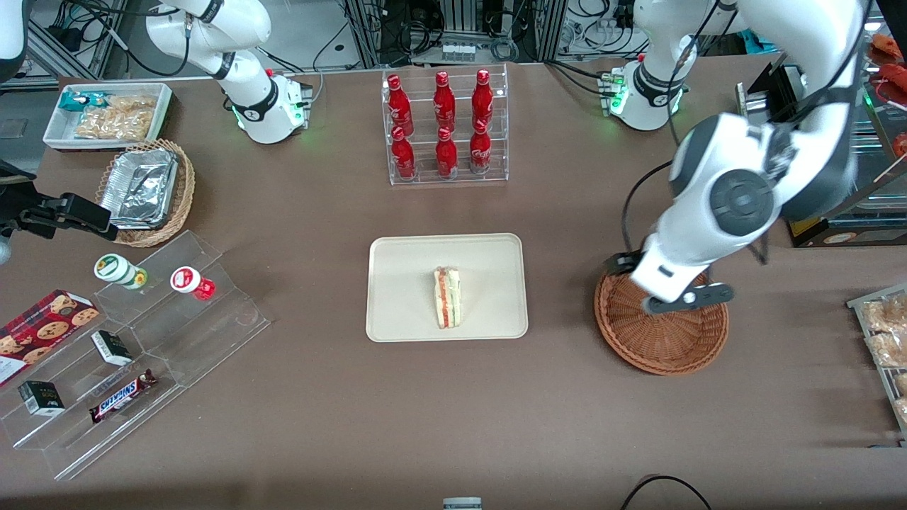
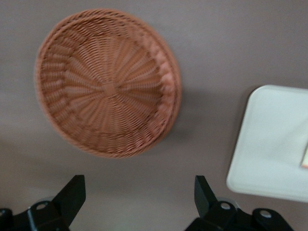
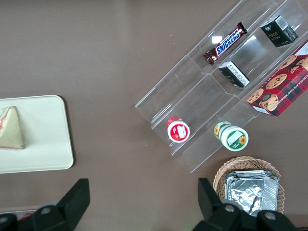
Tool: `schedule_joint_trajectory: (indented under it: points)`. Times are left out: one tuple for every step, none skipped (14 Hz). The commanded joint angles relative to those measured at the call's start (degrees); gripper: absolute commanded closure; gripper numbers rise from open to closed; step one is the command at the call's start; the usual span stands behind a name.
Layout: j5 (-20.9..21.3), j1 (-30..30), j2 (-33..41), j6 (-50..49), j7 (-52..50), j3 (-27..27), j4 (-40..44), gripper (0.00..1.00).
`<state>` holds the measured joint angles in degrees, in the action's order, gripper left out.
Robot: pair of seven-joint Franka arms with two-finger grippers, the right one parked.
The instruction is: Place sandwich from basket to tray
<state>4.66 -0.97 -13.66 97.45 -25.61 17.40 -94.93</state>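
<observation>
The sandwich is seen lying on the cream tray at the middle of the worktop, its red and green filling edge turned up toward the front camera. The reddish-brown basket is set well apart from the tray, toward the working arm's end of the worktop, and nothing is held in it. The tool is poised above the basket, with its fingers spread wide and nothing gripped between them. In the left wrist view the woven bowl of the basket and two rounded corners of the tray are shown side by side. A clear rack of red bottles is placed farther from the front camera than the tray.
</observation>
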Motion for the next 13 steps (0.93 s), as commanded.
schedule_joint_trajectory:
  points:
    - [-1.24,3.07,5.57,-3.57,6.95,0.27,-2.98,0.0]
    - [-2.72,4.38,6.79,-4.02,9.41,0.09,-3.06,0.0]
    - [-4.82,5.44,8.03,-4.81,12.91,-0.08,-3.07,0.0]
    - [-5.36,5.54,9.17,-5.77,16.17,-1.82,-2.8,0.0]
    - [-5.45,5.45,10.49,-5.95,19.25,-4.54,-2.89,0.0]
    - [-5.37,5.28,11.8,-6.39,22.93,-5.96,-2.98,0.0]
    - [-5.19,5.01,12.69,-7.7,25.32,-7.19,-2.98,0.0]
    - [-5.11,5.01,13.39,-8.93,25.78,-8.25,-2.8,0.0]
    - [-4.58,4.84,14.18,-9.03,25.78,-8.95,-2.54,0.0]
    - [-4.14,4.31,14.45,-8.86,25.78,-9.31,-1.75,0.0]
    - [-3.01,3.61,14.54,-8.68,25.52,-10.62,-0.62,0.0]
    - [-2.82,2.99,14.54,-8.59,25.61,-12.11,0.61,0.0]
    - [-2.82,2.64,14.63,-8.59,25.52,-12.47,0.97,0.0]
